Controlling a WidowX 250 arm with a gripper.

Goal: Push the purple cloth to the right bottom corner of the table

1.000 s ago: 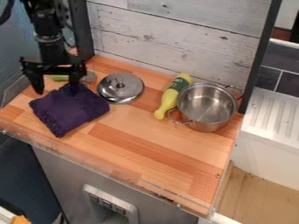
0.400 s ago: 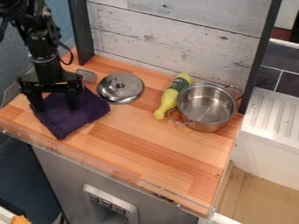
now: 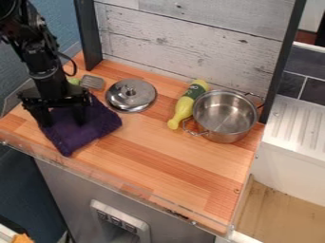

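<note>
Two fingers of the open gripper (image 3: 64, 123) stand wide apart, pointing down at the purple cloth (image 3: 95, 124). That cloth lies on the left side of the wooden table (image 3: 165, 161), its lowest corner near the front edge. Just beside it sits a metal lid (image 3: 141, 101); farther right, a yellow bottle (image 3: 182, 112) lies next to a steel pot (image 3: 223, 135).

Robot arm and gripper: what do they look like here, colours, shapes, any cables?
The arm is black, built of chunky links and joints, with a thin black cable looping out at its side. The gripper is black too: a wide, angular crosspiece carrying two blocky fingers.
</note>
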